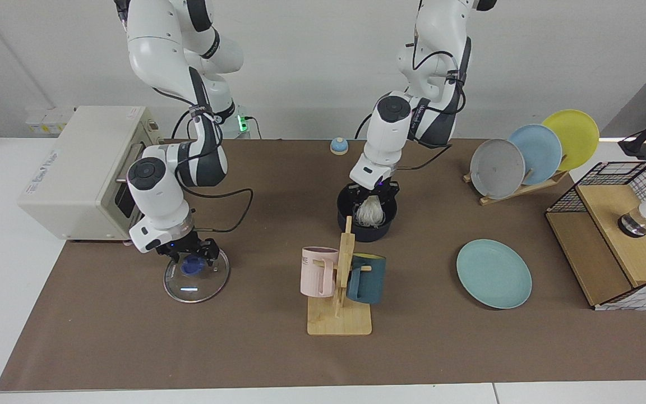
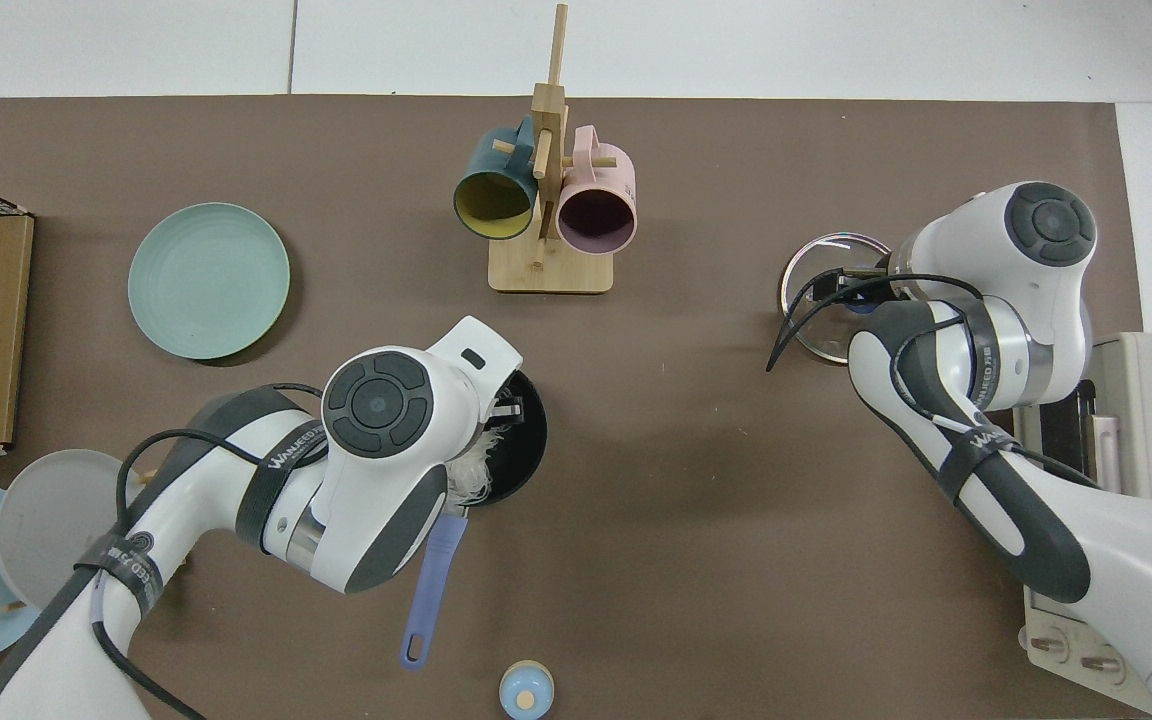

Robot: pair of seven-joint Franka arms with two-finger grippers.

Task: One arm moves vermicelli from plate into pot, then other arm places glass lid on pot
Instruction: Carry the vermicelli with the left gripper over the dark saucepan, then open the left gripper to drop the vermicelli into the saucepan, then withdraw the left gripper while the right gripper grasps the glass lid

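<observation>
Hanging over the mouth of the pot [image 1: 367,216], the left hand [image 1: 373,193] has the vermicelli [image 1: 371,211] pinched between its fingers, the white tangle drooping down inside the rim, though I cannot tell whether its lowest strands touch the bottom. So the first step looks nearly done: what it seems to call for next is opening the fingers so the noodles drop in, then lifting clear of the pot. The teal plate [image 1: 493,273] lies bare on the brown surface [image 1: 469,348], well apart from the pot. Over at the other side, the right hand [image 1: 189,261] sits low over the glass lid [image 1: 196,275], fingers set either side of its blue knob [image 1: 191,266]; whether they have closed on it I cannot tell. The lid lies flat on the surface, knob upward. The pot stands upright, its long blue handle [image 2: 431,585] pointing toward the robots' side of the table, away from the mug rack [image 1: 341,292].
</observation>
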